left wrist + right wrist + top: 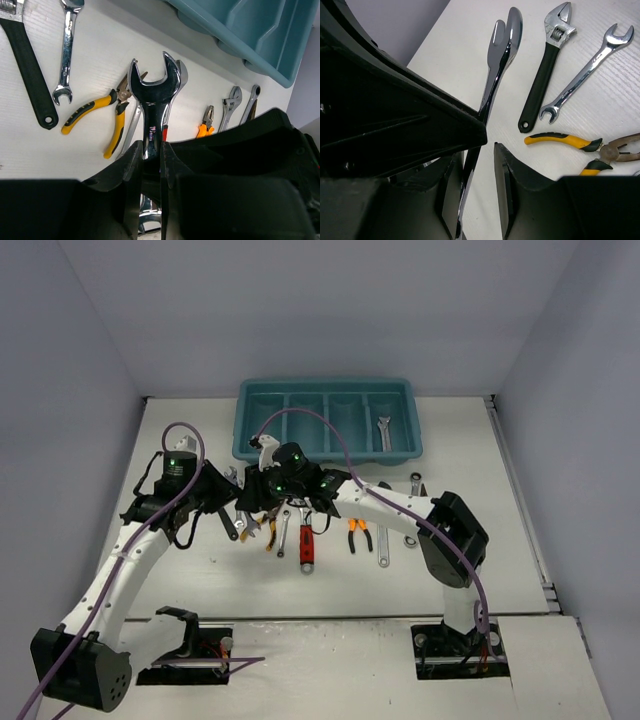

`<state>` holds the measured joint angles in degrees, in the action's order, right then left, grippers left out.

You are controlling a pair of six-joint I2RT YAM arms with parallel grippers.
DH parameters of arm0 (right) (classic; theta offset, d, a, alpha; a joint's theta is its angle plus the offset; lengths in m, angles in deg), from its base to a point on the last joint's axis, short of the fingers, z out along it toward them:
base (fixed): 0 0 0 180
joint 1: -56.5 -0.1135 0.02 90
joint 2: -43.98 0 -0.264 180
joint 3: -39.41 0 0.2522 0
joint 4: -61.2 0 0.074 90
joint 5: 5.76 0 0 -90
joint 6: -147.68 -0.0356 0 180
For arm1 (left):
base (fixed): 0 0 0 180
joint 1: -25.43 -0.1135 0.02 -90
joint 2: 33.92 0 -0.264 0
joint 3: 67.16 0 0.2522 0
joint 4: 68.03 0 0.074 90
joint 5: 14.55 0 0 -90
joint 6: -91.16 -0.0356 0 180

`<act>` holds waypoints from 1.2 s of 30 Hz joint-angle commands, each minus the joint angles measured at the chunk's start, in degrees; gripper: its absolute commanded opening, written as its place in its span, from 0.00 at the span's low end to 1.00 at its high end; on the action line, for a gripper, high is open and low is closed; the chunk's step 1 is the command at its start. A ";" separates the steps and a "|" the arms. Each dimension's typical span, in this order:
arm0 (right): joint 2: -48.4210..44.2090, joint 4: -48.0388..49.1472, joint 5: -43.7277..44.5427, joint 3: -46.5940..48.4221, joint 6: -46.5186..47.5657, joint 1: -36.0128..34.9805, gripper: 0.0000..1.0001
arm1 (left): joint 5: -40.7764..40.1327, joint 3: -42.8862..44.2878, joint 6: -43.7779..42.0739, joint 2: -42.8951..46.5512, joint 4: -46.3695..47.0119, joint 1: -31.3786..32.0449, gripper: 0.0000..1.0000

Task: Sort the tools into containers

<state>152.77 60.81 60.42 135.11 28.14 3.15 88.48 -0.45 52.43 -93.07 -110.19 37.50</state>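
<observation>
Chrome spanner (152,100) sits pinched by its shank in your left gripper (151,151), just in front of the teal tray's (390,454) near wall, over the loose tools (306,545) lying there. Your right gripper's (480,156) fingers (507,190) straddle the same shank, part open, a gap showing on one side. One small spanner (384,432) lies in the tray's right-end compartment (386,403).

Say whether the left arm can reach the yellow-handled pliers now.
Probably not: the left claw is shut on a large silver spanner, so it has no free grip. The yellow-handled pliers lie uncovered on the table.
</observation>
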 commanded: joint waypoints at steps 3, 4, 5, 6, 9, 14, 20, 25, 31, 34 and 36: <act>-1.07 4.08 -0.16 2.31 -0.05 -0.53 0.05 | -0.60 4.23 0.67 1.71 4.32 0.86 0.00; -1.34 4.11 0.28 2.04 0.12 -0.52 0.01 | -0.63 4.28 0.54 1.67 4.32 0.95 0.00; -1.62 4.06 0.84 1.81 0.21 -0.47 0.00 | -0.64 4.32 0.26 1.67 4.32 1.05 0.00; -1.92 4.01 1.28 1.57 0.33 -0.41 0.00 | -0.67 4.36 -0.08 1.71 4.30 1.11 0.00; -3.33 3.89 2.44 0.67 0.65 0.13 0.00 | -1.34 4.23 -1.38 2.21 3.78 1.11 0.17; -6.86 1.65 5.52 -2.01 2.51 4.72 0.00 | -5.79 5.47 -4.95 3.93 -0.28 1.11 0.69; -10.24 -9.15 17.84 -0.78 11.88 13.60 0.00 | -16.23 9.05 -10.96 5.91 -8.57 1.03 0.75; -9.39 -13.11 29.13 3.55 22.91 24.92 0.00 | -18.47 7.89 -13.73 5.72 -12.61 1.11 0.75; -0.51 -13.11 34.52 11.07 28.93 34.95 0.00 | -16.97 4.79 -14.27 4.30 -13.70 1.11 0.75; 4.37 -13.11 32.62 14.29 28.33 38.15 0.00 | -15.96 4.27 -14.49 3.81 -13.70 1.11 0.75; 8.77 -13.11 30.57 18.35 26.85 40.03 0.01 | -15.02 4.18 -14.34 3.22 -13.91 1.14 0.75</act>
<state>156.05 45.62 91.48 147.41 53.90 41.40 72.49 3.05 39.30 -89.24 -124.34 38.35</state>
